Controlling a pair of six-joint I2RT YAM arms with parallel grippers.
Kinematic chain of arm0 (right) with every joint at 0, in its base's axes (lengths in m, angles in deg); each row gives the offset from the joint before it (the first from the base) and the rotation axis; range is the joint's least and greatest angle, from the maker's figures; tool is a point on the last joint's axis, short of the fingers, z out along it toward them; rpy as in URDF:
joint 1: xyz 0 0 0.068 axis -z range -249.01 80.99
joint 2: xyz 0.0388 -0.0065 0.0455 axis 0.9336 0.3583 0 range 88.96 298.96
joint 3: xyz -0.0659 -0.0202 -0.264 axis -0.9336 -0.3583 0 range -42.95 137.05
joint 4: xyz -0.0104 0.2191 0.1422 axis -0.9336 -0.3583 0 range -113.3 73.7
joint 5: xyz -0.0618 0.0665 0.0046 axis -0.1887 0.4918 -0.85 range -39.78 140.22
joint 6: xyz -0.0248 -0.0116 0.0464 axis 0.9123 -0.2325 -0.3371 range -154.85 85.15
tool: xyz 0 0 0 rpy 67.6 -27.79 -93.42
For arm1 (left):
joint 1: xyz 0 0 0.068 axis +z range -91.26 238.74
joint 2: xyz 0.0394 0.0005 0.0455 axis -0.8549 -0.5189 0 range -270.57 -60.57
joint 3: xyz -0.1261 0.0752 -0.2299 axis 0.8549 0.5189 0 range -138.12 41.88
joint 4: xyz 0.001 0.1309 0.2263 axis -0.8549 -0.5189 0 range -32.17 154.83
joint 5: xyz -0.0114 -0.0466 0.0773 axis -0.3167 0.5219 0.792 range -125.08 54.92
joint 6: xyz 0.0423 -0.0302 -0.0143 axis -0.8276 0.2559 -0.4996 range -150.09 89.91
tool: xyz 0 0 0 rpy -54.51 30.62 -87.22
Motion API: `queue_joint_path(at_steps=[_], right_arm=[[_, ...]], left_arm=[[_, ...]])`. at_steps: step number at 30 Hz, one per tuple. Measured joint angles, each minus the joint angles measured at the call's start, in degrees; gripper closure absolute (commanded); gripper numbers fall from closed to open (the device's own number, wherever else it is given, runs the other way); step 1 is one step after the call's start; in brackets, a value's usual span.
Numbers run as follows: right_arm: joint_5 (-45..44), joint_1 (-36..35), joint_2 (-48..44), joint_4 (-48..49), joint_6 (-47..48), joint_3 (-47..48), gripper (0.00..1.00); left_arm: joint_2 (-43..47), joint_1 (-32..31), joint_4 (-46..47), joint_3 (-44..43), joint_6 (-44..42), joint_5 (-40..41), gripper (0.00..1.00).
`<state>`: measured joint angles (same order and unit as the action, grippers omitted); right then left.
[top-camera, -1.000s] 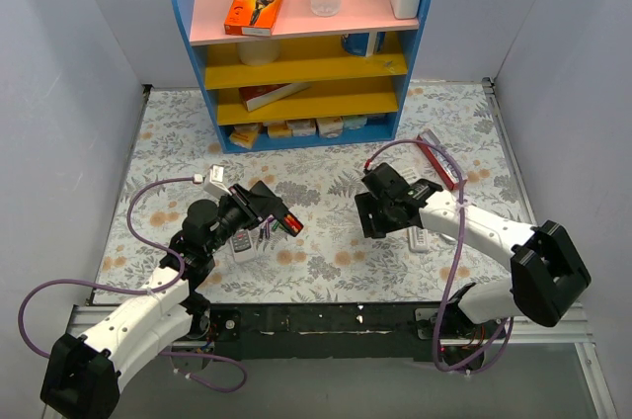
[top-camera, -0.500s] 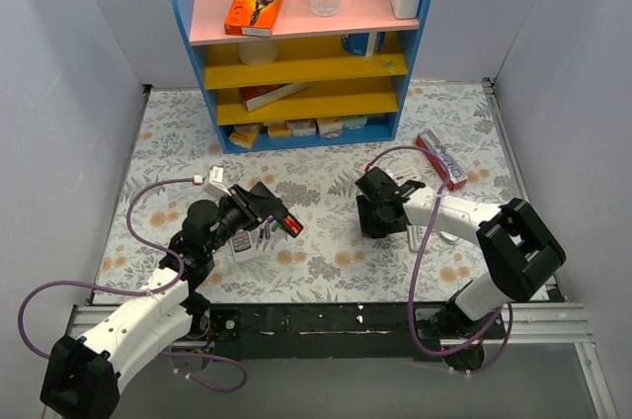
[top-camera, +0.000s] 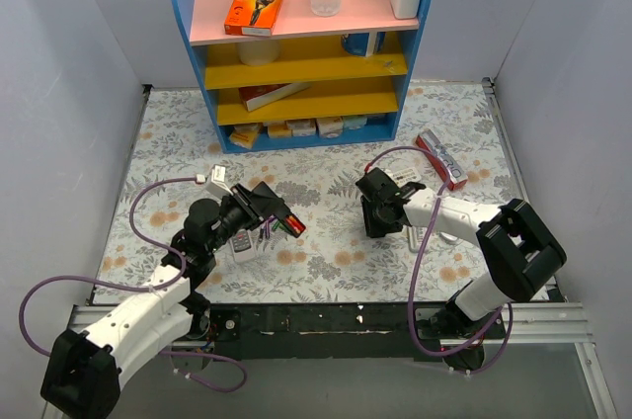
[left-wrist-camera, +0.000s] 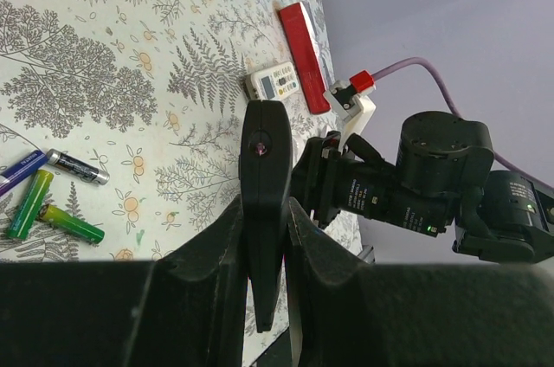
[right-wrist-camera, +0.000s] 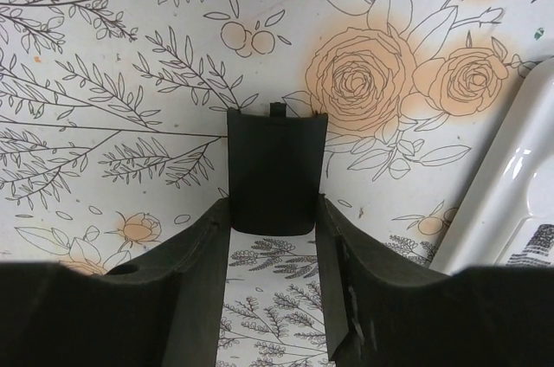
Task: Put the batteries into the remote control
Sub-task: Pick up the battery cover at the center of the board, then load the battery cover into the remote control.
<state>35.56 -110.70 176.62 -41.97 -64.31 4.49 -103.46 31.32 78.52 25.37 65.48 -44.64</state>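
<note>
Two risks: the right gripper (right-wrist-camera: 275,237) straddles a flat black cover (right-wrist-camera: 275,168) at centre frame, gripped or not I cannot tell, and the thin plastic may skid away. The left gripper (left-wrist-camera: 265,246) pinches the remote control (left-wrist-camera: 265,151) mid-frame, where it could twist; the batteries (left-wrist-camera: 54,198) lie lower left.

Back centre of the tabletop (top-camera: 326,266): shelf unit (top-camera: 306,24). Left of centre: remote control (left-wrist-camera: 264,151), up off the surface, clamped in the left hand (left-wrist-camera: 265,211). Down on the tabletop near it: batteries (left-wrist-camera: 35,198), close together. Right of centre: right hand (right-wrist-camera: 273,211), flat cover (right-wrist-camera: 275,159) between its jaws, seemingly lying on the tabletop. Just right of that cover: second remote (right-wrist-camera: 506,194). Farther back right: box (top-camera: 441,159).
</note>
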Motion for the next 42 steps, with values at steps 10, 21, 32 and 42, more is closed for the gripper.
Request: queue_joint_path(at_steps=[10, 21, 32, 42], right_arm=[[0.4, -4.5, -1.7, -6.5, 6.7, 5.0, 0.72], [3.0, -15.8, -4.8, -13.8, 14.2, 27.2, 0.73], [2.9, -24.3, 0.7, -22.2, 16.6, 38.9, 0.73], [0.6, -26.3, 3.3, -24.9, 17.6, 39.6, 0.73]], left_arm=[[-3.8, 0.0, 7.1, 1.1, 2.0, -2.1, 1.0], [-8.7, 0.0, 16.4, 2.0, 4.9, -4.1, 1.0], [-10.2, 0.0, 21.0, 2.0, 8.0, -4.7, 1.0], [-10.0, 0.0, 21.5, 2.0, 9.8, -5.0, 1.0]])
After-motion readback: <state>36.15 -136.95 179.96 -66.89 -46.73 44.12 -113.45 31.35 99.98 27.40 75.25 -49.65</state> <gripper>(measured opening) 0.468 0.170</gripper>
